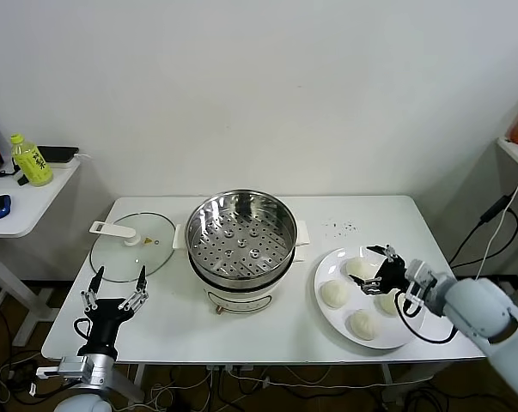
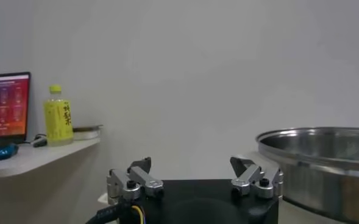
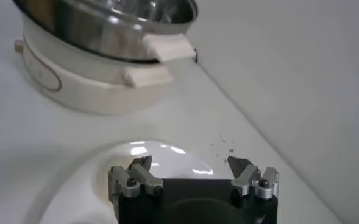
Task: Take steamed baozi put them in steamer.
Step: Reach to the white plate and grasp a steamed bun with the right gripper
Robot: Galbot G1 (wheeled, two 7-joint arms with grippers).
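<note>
Several cream-white baozi lie on a white plate [image 1: 327, 268] at the table's right: one at the back [image 1: 359, 268], one at the left [image 1: 333, 294], one at the front [image 1: 362, 324], and one [image 1: 388, 303] partly hidden by my right gripper. My right gripper [image 1: 371, 265] is open well above the plate, its jaws spread over the back baozi. In the right wrist view the open gripper [image 3: 191, 165] hovers over the plate [image 3: 75, 182]. The steamer [image 1: 240, 232] stands empty mid-table; it also shows in the right wrist view [image 3: 100, 36]. My left gripper [image 1: 114, 283] is open and idle at the table's front left.
A glass lid with a white handle [image 1: 131, 242] lies left of the steamer. A side table at far left holds a yellow bottle [image 1: 31, 160]. Dark specks [image 1: 340, 227] dot the table behind the plate. The steamer's rim [image 2: 319, 143] shows beside my left gripper [image 2: 191, 167].
</note>
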